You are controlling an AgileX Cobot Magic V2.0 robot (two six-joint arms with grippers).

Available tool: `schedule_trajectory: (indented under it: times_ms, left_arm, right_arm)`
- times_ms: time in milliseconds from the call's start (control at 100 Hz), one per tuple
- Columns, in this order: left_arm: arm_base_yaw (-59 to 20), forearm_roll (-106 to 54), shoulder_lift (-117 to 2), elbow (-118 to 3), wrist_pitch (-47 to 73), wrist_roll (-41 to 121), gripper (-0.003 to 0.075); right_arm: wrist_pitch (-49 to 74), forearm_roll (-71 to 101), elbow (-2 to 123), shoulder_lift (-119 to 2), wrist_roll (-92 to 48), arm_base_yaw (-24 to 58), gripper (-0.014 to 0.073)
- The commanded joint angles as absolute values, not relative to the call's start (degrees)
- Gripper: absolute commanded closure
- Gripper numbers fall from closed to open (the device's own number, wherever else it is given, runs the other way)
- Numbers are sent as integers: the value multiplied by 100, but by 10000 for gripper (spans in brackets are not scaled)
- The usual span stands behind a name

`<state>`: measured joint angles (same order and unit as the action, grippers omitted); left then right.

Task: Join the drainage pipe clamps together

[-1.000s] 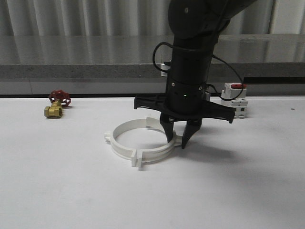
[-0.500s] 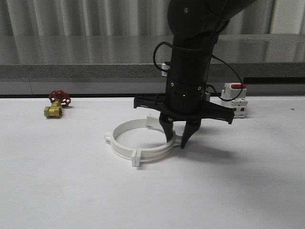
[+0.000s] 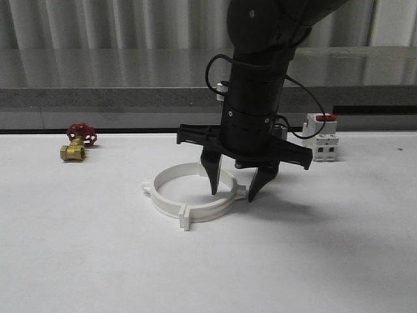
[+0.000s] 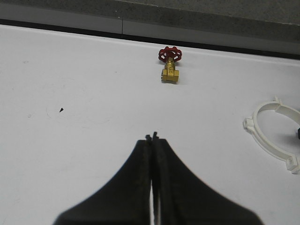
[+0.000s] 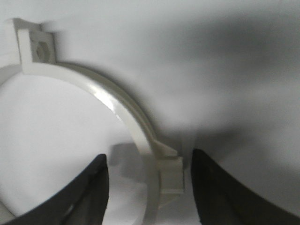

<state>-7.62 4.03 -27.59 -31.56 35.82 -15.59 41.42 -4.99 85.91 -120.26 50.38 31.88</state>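
Opened wider, right claw (image 3: pixel 232 190) straddles the drainage pipe clamps (image 3: pixel 189 195).

A white tabletop (image 3: pixel 78 261) fills the lower frame; behind it a grey ledge (image 3: pixel 98 98) and pale corrugated wall (image 3: pixel 98 26).

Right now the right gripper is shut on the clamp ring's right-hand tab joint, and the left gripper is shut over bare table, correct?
Not quite: the right gripper is open, its fingers straddling the clamp ring's tab joint without gripping it, as front and right wrist views show. The left gripper is indeed shut over bare table.
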Motion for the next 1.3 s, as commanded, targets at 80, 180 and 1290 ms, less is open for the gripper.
schedule_trajectory:
  times_ms: [80,180,1290]
  left_arm:
    - [-754,420,-2787,-3308,3195,-1557,740]
    - [-754,420,-2787,-3308,3195,-1557,740]
    - [-754,420,-2787,-3308,3195,-1557,740]
  right_arm:
    - [4270,-740,8829,-11613,5034,3180,169]
    - [4654,-1025,9002,-11501,5029,3180,169]
    - [5104,-744,5855,-6391,2368,1126,169]
